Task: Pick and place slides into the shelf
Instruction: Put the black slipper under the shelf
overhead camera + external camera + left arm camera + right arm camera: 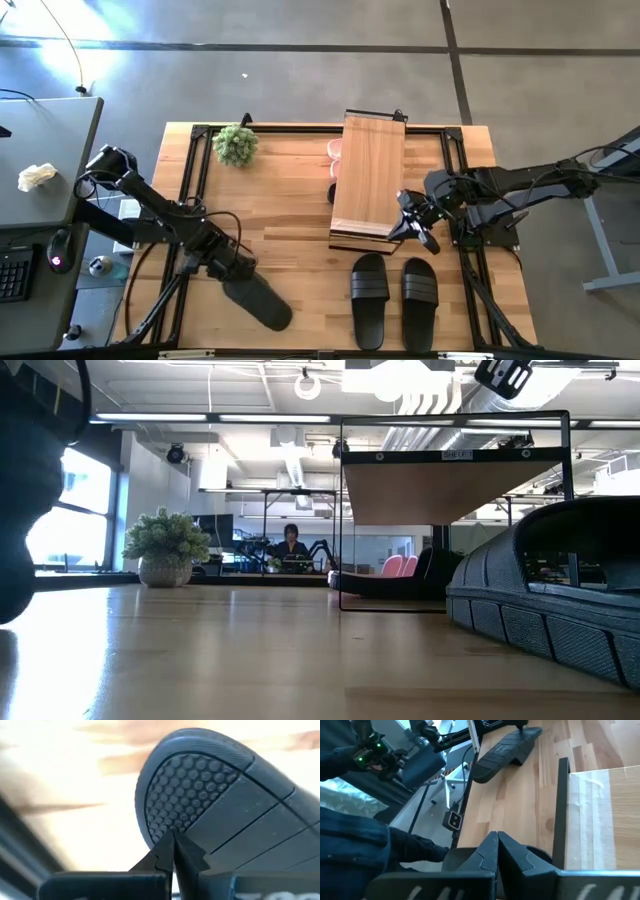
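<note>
A pair of black slides (pixel 392 293) is seen side by side near the front edge of the wooden surface (pixel 290 200), soles down; in the low view one of them fills the right foreground and is cut off by the frame. To their left a single black slide (pixel 258 303) is seen tilted, with the left end effector (pixel 232 272) at its end. In the left wrist view the fingertips are pressed together against the rim of the dimpled sole, so the end effector is closed; whether the slide is actually gripped cannot be made out.

Farther back, the shelf (pixel 368 178) stands mid-surface, its plank top hiding what lies beneath. The right end effector (pixel 411 221), closed and holding nothing, is held just beside the shelf's front right corner. Pale pink slides (pixel 335 152) show only as a sliver past the shelf's left edge; a dark shape beside them cannot be identified. A potted plant (pixel 236 145) stands near the far left corner. A person (pixel 292 546) is seen seated in the room beyond.
</note>
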Robot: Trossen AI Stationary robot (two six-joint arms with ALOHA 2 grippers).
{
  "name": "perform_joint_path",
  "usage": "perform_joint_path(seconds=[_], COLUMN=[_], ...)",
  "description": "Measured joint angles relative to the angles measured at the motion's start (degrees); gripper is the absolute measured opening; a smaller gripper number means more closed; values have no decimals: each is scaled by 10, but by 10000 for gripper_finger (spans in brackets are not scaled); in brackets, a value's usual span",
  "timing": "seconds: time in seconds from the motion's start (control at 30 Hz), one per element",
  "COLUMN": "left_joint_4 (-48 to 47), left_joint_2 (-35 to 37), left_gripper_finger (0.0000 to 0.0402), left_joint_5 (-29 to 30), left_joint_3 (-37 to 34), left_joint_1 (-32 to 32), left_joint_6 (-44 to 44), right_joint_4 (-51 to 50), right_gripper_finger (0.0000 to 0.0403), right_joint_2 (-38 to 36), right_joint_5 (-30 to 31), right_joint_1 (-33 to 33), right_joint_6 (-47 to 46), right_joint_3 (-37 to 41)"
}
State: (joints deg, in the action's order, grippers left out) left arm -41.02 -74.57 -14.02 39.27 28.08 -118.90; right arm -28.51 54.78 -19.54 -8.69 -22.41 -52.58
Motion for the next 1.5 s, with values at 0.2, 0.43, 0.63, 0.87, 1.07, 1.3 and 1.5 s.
perform_joint_path(seconds=[0.2, 0.43, 0.63, 0.87, 1.07, 1.3, 1.5], left_joint_4=[61, 95, 93, 88, 96, 52, 14], left_joint_2=[-23, -52, -51, -51, -51, -51, -51], left_gripper_finger=[0, 0, 0, 0, 0, 0, 0], left_joint_5=[69, 113, 201, 278, 290, 354, 382], left_joint_3=[-1, 0, 1, -1, 2, 51, 140], left_joint_1=[0, 1, -2, -39, -74, -79, -69], left_joint_6=[4, 15, -6, 33, 116, 187, 273], right_joint_4=[0, 1, 2, 13, 20, 23, 27], right_gripper_finger=[0, 0, 0, 0, 0, 0, 0], right_joint_2=[0, 0, 0, 0, 0, 0, 0], right_joint_5=[19, 37, 77, 102, 102, 106, 106], right_joint_1=[-12, -15, -15, -15, -15, -15, -15], right_joint_6=[0, 0, 2, 4, -1, -1, -1], right_joint_3=[0, 0, 0, 0, 0, 0, 0])
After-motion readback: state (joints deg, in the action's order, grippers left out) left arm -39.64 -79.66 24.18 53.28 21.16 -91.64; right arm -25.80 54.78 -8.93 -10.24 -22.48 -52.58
